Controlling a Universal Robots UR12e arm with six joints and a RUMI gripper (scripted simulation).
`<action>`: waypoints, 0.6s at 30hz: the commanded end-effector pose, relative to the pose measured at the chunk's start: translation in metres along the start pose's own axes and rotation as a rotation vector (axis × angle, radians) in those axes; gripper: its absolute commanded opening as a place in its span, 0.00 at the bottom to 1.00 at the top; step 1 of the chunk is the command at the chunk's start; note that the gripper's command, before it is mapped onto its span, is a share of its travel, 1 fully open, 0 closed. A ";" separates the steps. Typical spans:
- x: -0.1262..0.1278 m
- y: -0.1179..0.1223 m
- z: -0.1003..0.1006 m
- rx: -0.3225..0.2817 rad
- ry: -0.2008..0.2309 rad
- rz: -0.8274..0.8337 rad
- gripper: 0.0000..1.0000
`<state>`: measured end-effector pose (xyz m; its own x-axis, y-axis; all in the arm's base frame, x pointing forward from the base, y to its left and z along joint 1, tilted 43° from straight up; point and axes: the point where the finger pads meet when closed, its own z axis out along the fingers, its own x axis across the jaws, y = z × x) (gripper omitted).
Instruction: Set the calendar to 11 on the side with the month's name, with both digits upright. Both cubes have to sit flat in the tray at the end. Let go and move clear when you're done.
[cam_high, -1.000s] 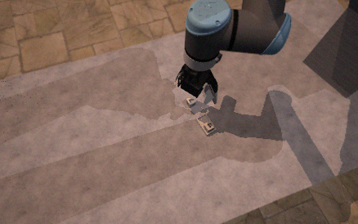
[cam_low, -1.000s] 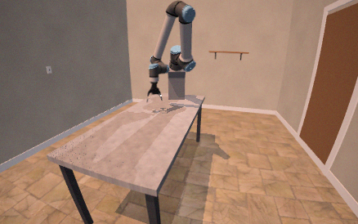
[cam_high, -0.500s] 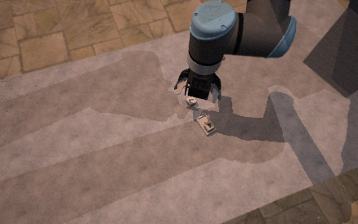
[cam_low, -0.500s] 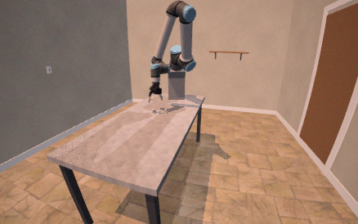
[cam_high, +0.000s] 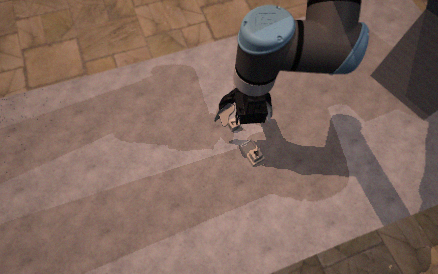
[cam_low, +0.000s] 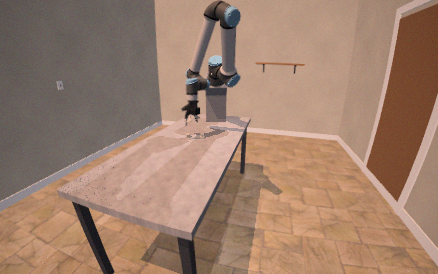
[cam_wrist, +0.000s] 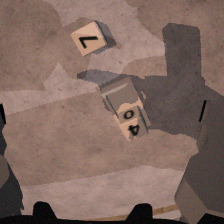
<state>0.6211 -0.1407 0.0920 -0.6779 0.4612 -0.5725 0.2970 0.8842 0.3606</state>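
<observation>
open gap between cube (cam_wrist: 89, 38) and tray (cam_wrist: 119, 95)

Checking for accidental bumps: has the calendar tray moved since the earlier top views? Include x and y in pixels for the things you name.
No, the tray (cam_high: 247, 146) (cam_wrist: 119, 93) keeps its place on the tabletop (cam_high: 165, 220) (cam_low: 150, 175).
</observation>
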 end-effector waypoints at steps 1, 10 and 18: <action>0.003 0.007 -0.001 -0.005 0.002 -0.174 1.00; 0.005 0.014 -0.001 -0.005 0.001 -0.372 1.00; 0.007 0.021 -0.001 -0.006 0.001 -0.563 1.00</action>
<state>0.6228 -0.1252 0.0945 -0.7402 0.0589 -0.6698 -0.0064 0.9955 0.0947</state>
